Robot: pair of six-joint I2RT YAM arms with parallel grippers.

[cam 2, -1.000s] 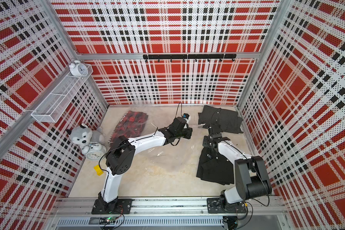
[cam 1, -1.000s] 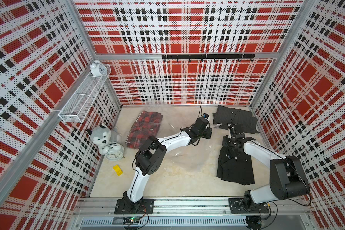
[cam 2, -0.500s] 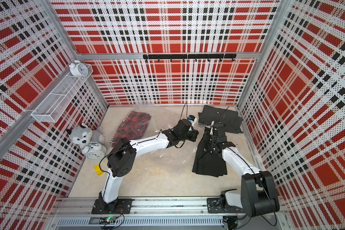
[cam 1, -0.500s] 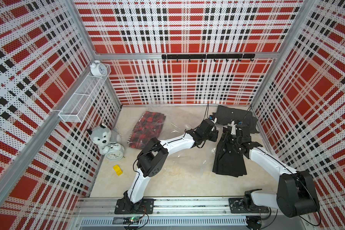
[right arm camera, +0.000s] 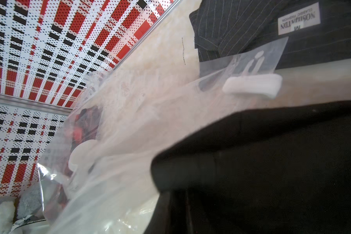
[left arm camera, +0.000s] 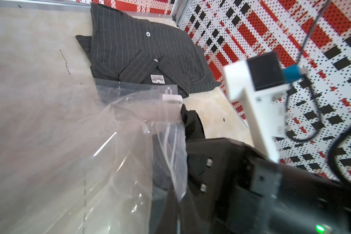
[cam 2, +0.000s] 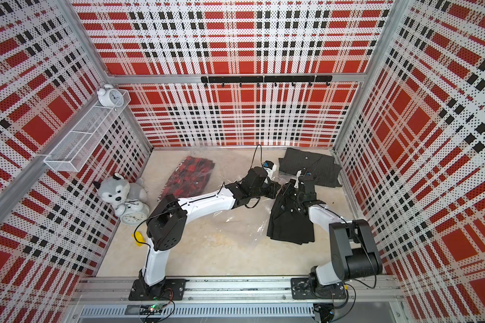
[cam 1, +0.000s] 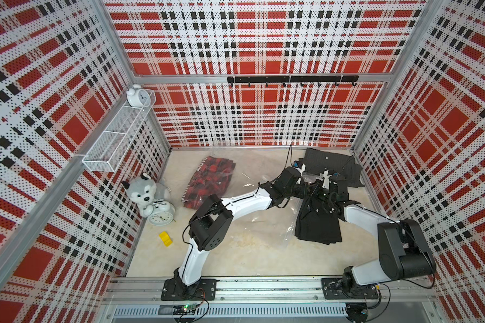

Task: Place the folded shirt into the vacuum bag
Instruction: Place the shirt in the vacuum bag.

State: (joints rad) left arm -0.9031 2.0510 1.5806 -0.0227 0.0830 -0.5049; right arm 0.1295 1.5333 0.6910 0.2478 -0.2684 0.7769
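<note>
Vacuum bag [left arm camera: 120, 131]: red plaid shirt [cam 1: 210, 181] inside; left pincer [cam 1: 305, 188] clamps its edge; right pincer [cam 1: 319, 195] grips black shirt [cam 1: 318, 223]

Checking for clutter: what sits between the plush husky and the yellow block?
A white alarm clock, lying against the plush husky; a bare gap separates it from the yellow block. Both top views show it.

Bright even light in both top views, soft shadows, walls [cam 1: 39, 112] bend at the edges. Wrist views blur up close; plastic bag [left arm camera: 114, 141] glints.
</note>
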